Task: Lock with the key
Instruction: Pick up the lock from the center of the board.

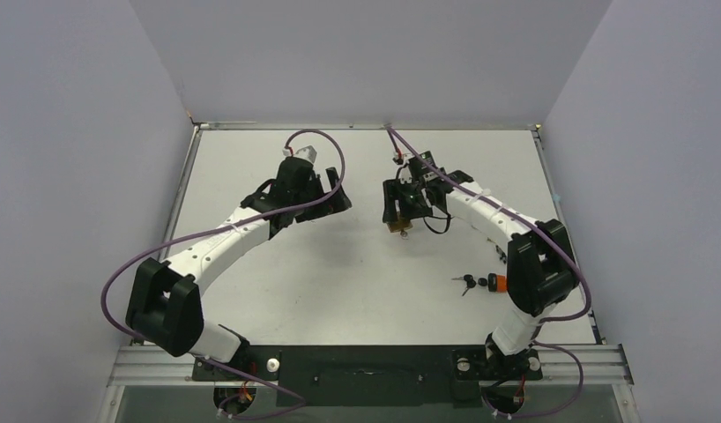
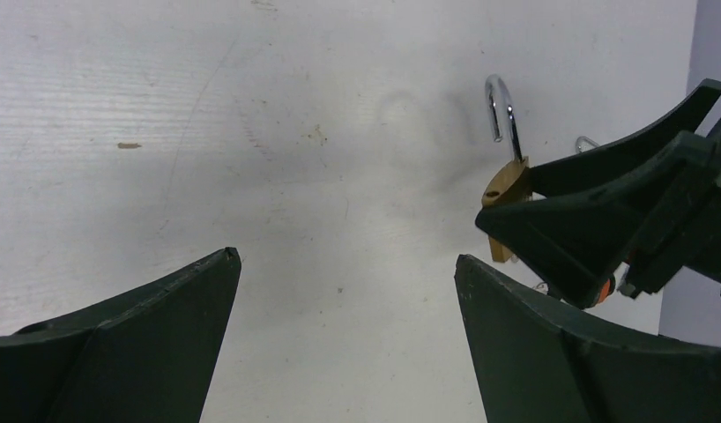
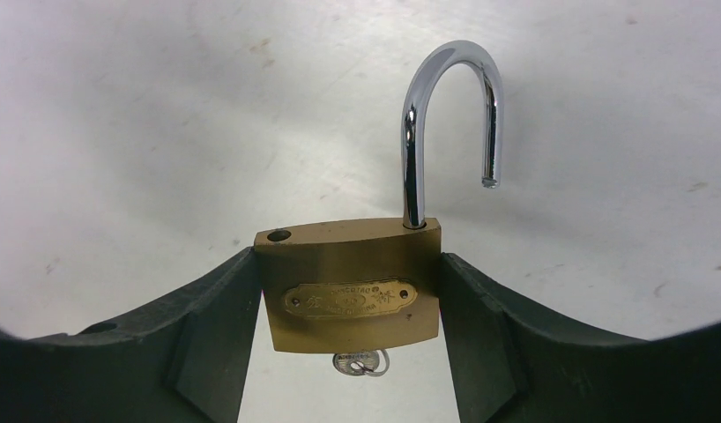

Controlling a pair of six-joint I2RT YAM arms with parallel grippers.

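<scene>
A brass padlock [image 3: 348, 286] is pinched by its sides in my right gripper [image 3: 348, 295], which is shut on it. Its chrome shackle [image 3: 449, 123] stands swung open, the free end off its hole. A small silver key [image 3: 361, 361] sticks out of the padlock's underside. From above, the padlock [image 1: 399, 226] hangs under the right gripper [image 1: 403, 210] a little above the table's middle. My left gripper [image 2: 346, 264] is open and empty, just left of the padlock [image 2: 504, 189]. In the top view the left gripper [image 1: 335, 196] faces the right one across a small gap.
A bunch of spare keys with black heads lies by an orange and black object on the table beside the right arm's elbow. The white table [image 1: 357, 282] ends at a metal rail on each side, with grey walls beyond.
</scene>
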